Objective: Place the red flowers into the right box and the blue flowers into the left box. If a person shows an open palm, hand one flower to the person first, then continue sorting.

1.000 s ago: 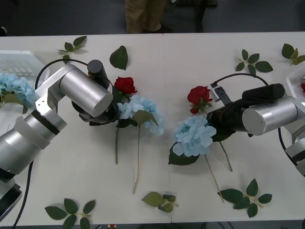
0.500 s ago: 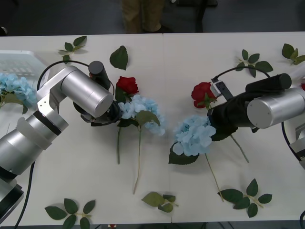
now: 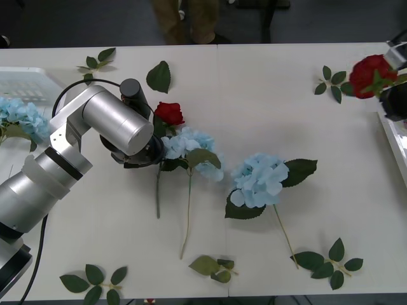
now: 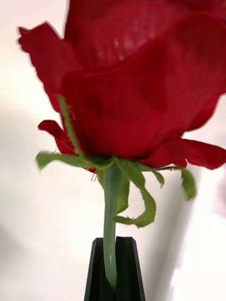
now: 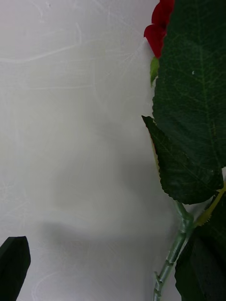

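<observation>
Deep-red rose (image 4: 141, 94) on green stem (image 4: 110, 221)

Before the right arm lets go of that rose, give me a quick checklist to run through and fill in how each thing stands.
1. Grip on stem: the right gripper is shut on the red rose, stem pinched between the black fingers. Ok.
2. Rose over the right box: bloom sits beside the box's edge, not clearly above it. Not ok.
3. Free space inside the right box: mostly out of frame. Cannot tell.
4. Open palm from the person: legs visible, no hand. Cannot tell.
5. Left gripper: down at the second rose and blue hydrangea; one finger at the corner, open. Ok.
</observation>
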Robot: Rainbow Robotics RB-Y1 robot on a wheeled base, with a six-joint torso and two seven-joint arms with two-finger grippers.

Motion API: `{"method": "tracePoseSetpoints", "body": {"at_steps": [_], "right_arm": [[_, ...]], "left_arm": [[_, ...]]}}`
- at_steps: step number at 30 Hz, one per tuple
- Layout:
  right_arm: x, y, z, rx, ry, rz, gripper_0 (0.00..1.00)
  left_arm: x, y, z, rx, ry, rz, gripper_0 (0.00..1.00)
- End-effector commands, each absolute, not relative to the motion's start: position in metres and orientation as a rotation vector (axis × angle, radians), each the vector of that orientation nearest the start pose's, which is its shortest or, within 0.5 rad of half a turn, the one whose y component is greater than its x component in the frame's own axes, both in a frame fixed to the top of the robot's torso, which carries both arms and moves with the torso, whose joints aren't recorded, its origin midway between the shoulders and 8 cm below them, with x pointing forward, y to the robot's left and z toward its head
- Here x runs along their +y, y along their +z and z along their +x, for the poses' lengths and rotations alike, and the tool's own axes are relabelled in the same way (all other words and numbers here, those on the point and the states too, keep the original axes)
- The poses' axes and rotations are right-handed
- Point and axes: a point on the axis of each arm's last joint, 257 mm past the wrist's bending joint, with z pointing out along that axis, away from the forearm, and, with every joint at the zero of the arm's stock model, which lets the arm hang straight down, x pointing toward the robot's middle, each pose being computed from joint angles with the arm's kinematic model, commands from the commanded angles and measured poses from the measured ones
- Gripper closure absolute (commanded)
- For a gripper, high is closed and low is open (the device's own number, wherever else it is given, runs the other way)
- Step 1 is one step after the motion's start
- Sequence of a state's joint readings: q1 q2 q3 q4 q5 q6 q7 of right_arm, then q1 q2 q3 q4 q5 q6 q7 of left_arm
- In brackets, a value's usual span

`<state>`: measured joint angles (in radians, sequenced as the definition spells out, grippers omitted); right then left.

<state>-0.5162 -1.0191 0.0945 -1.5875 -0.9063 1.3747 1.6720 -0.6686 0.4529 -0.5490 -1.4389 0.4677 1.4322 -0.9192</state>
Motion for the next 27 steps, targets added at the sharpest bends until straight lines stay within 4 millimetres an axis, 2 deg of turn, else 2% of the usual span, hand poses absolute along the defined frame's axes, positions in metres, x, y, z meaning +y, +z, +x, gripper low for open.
{"method": "tracePoseSetpoints", "body": {"at_steps": [1, 3, 4, 5, 6, 8, 11, 13, 19, 25, 26, 27], "right_arm": [[-0.502, -0.100, 0.527, 2.455, -0.398, -0.417, 1.00], [-0.540, -0.106, 0.521, 2.483, -0.438, -0.368, 1.00], [-0.550, -0.109, 0.520, 2.490, -0.452, -0.353, 1.00], [-0.573, -0.118, 0.516, 2.507, -0.480, -0.319, 1.00], [-0.581, -0.121, 0.514, 2.511, -0.486, -0.304, 1.00], [-0.612, -0.136, 0.510, 2.516, -0.522, -0.259, 1.00], [-0.636, -0.157, 0.508, 2.513, -0.556, -0.211, 1.00], [-0.643, -0.172, 0.509, 2.508, -0.559, -0.173, 1.00], [-0.644, -0.220, 0.518, 2.471, -0.520, -0.078, 1.00], [-0.635, -0.238, 0.530, 2.422, -0.498, -0.058, 1.00], [-0.635, -0.237, 0.531, 2.419, -0.498, -0.063, 0.98], [-0.634, -0.236, 0.532, 2.418, -0.497, -0.066, 0.84]], "left_arm": [[0.138, -0.297, 0.518, 2.681, -0.013, 0.021, 0.00], [0.136, -0.303, 0.515, 2.683, -0.012, 0.028, 0.00], [0.136, -0.304, 0.515, 2.680, -0.013, 0.032, 0.00], [0.134, -0.306, 0.515, 2.673, -0.015, 0.035, 0.00], [0.134, -0.309, 0.514, 2.671, -0.013, 0.037, 0.00], [0.130, -0.314, 0.513, 2.662, -0.020, 0.045, 0.00], [0.128, -0.319, 0.510, 2.664, -0.025, 0.046, 0.00], [0.128, -0.320, 0.510, 2.665, -0.026, 0.043, 0.00], [0.135, -0.322, 0.513, 2.657, 0.000, 0.025, 0.00], [0.154, -0.340, 0.520, 2.656, 0.045, -0.001, 0.00], [0.156, -0.343, 0.522, 2.647, 0.053, 0.004, 0.00], [0.157, -0.346, 0.526, 2.633, 0.058, 0.011, 0.00]]}}
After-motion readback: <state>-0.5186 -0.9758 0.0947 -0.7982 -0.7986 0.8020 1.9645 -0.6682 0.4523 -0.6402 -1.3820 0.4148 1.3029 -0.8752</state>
